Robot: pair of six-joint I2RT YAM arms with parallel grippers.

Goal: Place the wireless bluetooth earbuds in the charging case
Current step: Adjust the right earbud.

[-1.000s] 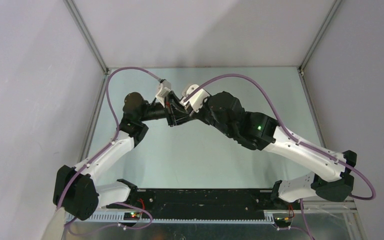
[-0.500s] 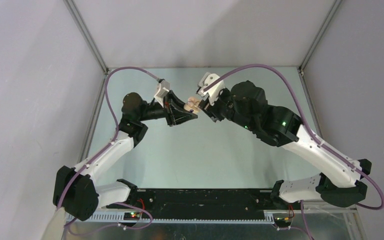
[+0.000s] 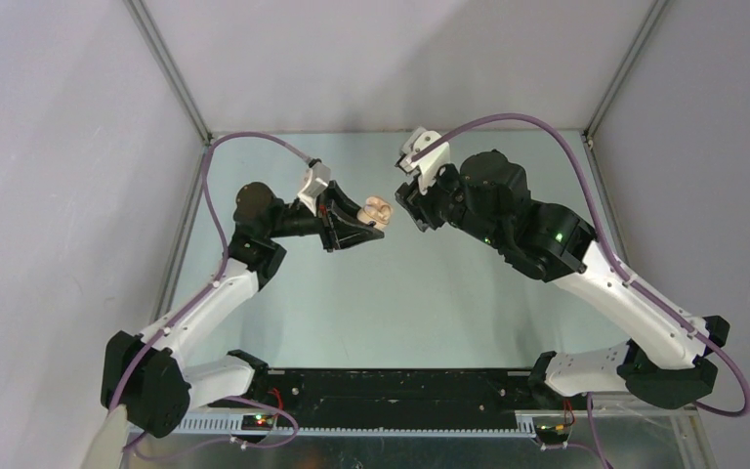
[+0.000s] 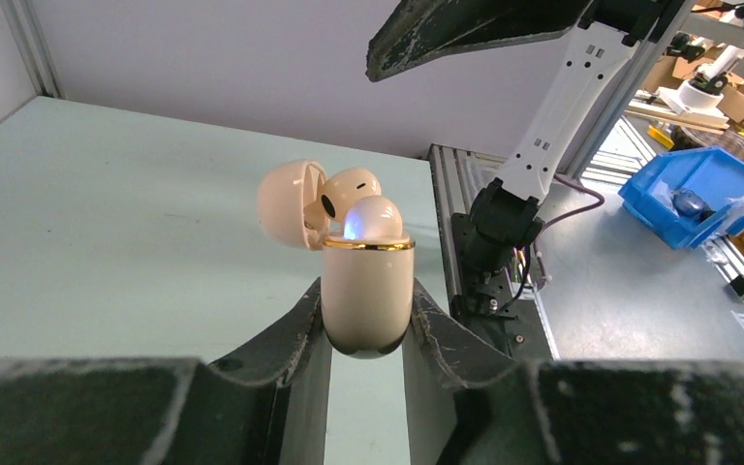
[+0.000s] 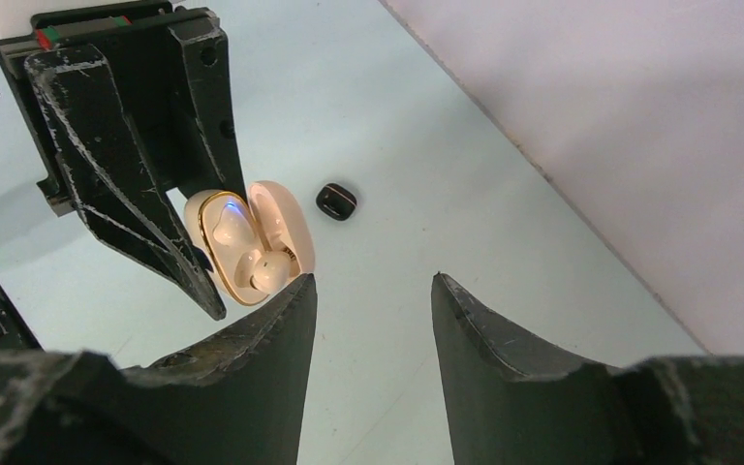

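A beige charging case (image 4: 368, 291) stands upright between the jaws of my left gripper (image 4: 366, 291), which is shut on its lower body. Its lid (image 4: 286, 201) is swung open to the left. Two pale earbuds (image 4: 373, 218) (image 4: 349, 184) sit in the case's sockets, and a blue light glows at the rim. From above, the case (image 3: 378, 210) hangs over the table's far middle. My right gripper (image 3: 408, 210) is just right of it, apart from it, open and empty. In the right wrist view its jaws (image 5: 373, 281) stand wide, with the case (image 5: 223, 242) up left.
A small black piece with a gold edge (image 5: 336, 201) lies on the pale green table (image 3: 391, 303) beyond the case; whether it is an earbud or a case I cannot tell. Grey walls enclose the table (image 3: 400, 68).
My right gripper has pulled back from the case to the right and opened. The case, covered by both grippers before, now shows both earbuds seated. The left gripper kept its grip.
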